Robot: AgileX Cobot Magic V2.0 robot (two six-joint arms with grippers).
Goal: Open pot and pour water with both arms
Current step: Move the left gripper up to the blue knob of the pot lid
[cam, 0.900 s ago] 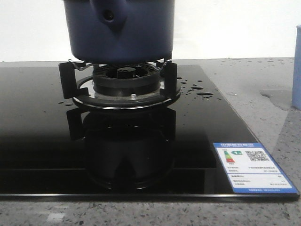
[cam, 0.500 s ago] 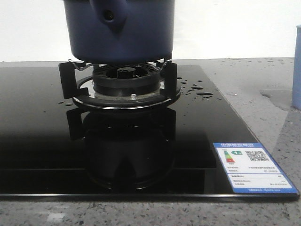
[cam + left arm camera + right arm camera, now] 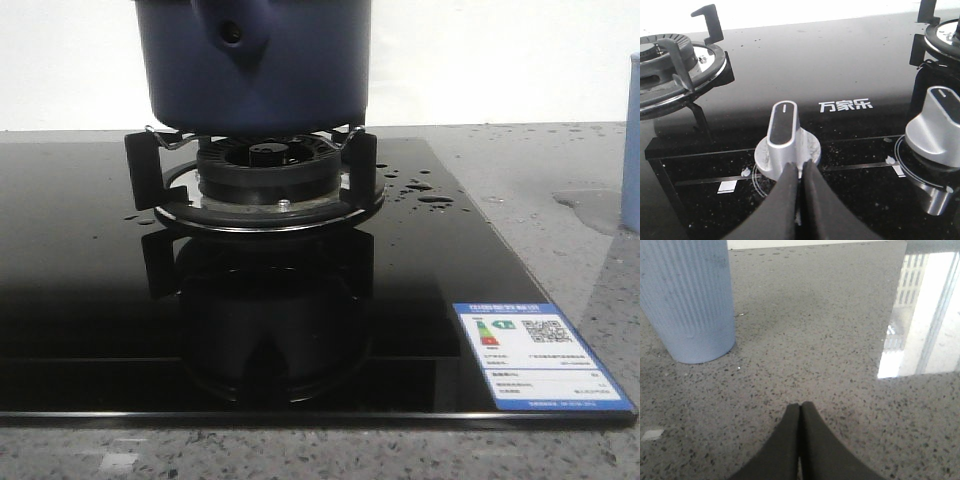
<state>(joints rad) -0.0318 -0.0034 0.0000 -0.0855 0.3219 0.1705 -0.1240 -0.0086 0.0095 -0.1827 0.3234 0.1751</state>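
Front view unchanged, pot (image 3: 255, 65) on burner (image 3: 265, 175), both pincers (image 3: 799, 172) (image 3: 800, 412) pressed together.

Front camera sits low, close to the hob (image 3: 80, 300), facing forward. Left wrist camera looks along the same hob at its knobs (image 3: 785, 145). Right wrist camera views the desk (image 3: 830, 340) closely.

Black glass hob (image 3: 90, 300), burner ring (image 3: 265, 170), two silver knobs (image 3: 785, 137), energy label (image 3: 535, 355), pale ribbed cup (image 3: 687, 297), speckled grey counter (image 3: 830, 330)
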